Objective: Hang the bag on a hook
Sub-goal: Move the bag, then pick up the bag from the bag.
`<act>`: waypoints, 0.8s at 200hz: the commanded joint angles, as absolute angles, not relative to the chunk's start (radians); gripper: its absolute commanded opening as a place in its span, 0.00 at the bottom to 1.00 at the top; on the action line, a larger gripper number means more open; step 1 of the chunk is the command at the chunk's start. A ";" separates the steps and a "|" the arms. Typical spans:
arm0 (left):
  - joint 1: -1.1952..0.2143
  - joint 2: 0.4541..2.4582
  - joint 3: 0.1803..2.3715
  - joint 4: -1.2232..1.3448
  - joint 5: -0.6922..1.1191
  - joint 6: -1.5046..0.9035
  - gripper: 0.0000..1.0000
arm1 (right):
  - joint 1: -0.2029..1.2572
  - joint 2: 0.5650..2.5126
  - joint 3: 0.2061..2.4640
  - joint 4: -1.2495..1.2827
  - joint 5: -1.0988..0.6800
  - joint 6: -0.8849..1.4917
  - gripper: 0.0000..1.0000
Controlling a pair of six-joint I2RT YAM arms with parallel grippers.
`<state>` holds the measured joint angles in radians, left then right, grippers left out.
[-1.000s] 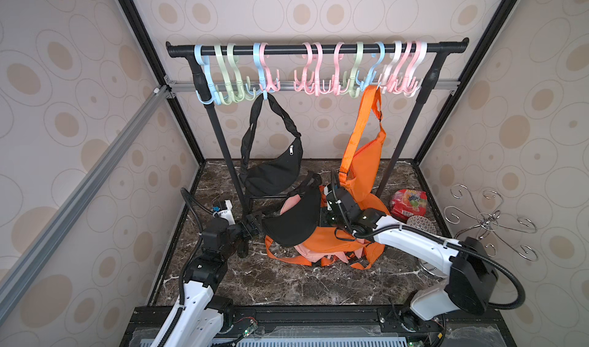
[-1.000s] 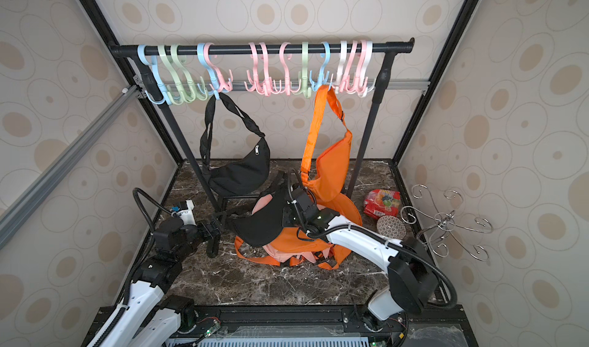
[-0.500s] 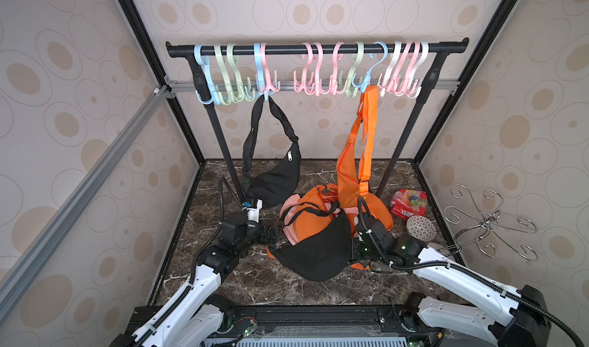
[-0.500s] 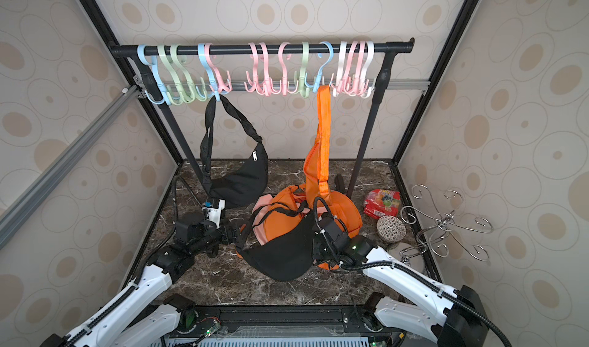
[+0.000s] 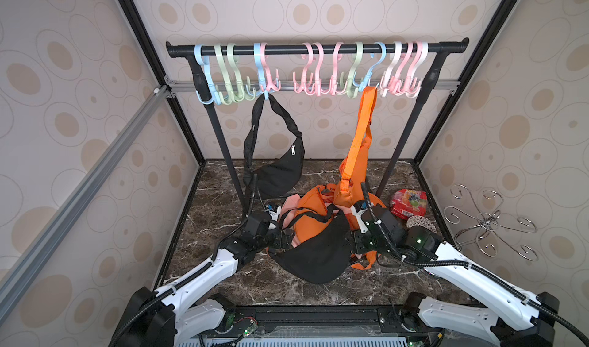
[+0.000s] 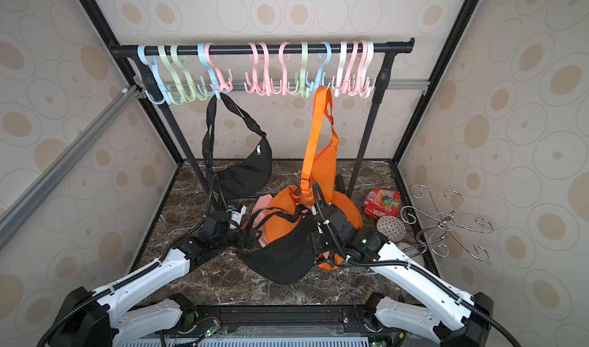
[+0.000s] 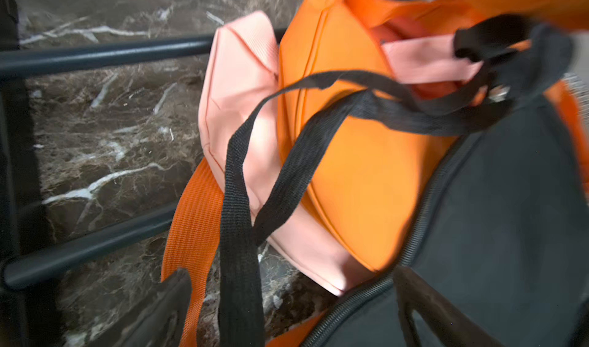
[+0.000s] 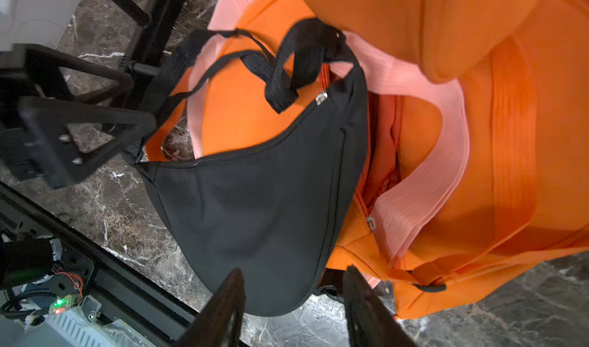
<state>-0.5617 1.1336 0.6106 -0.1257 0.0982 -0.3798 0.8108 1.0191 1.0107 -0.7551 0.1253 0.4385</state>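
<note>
Right wrist view: likely pickup step, left end effector [image 7: 293, 270] and right end effector [image 8: 293, 269] both spread. Pinch black bag [image 8: 261, 202] by strap [image 8: 280, 71]; raise to free hook [image 5: 318, 84].

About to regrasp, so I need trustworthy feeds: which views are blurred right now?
Left wrist view: motion-smeared, worst on the black strap and orange bag. Right wrist view: black bag fairly sharp, left gripper smeared. Both top views: sharp, evenly lit.
</note>
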 commanded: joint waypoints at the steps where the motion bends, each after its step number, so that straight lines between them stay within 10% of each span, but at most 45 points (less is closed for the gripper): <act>1: -0.566 1.194 0.675 -0.141 0.023 -0.333 0.96 | 0.818 0.985 1.038 -0.766 0.159 0.323 0.54; 63: -0.566 1.372 0.763 -0.121 -0.008 -0.288 0.77 | 0.819 0.951 1.013 -0.676 0.171 0.310 0.56; 113: -0.566 1.416 0.772 -0.108 0.018 -0.277 0.34 | 0.819 0.912 0.993 -0.635 0.208 0.310 0.56; 160: -0.573 1.439 0.772 -0.070 0.023 -0.257 0.43 | 0.818 0.899 0.971 -0.591 0.206 0.319 0.56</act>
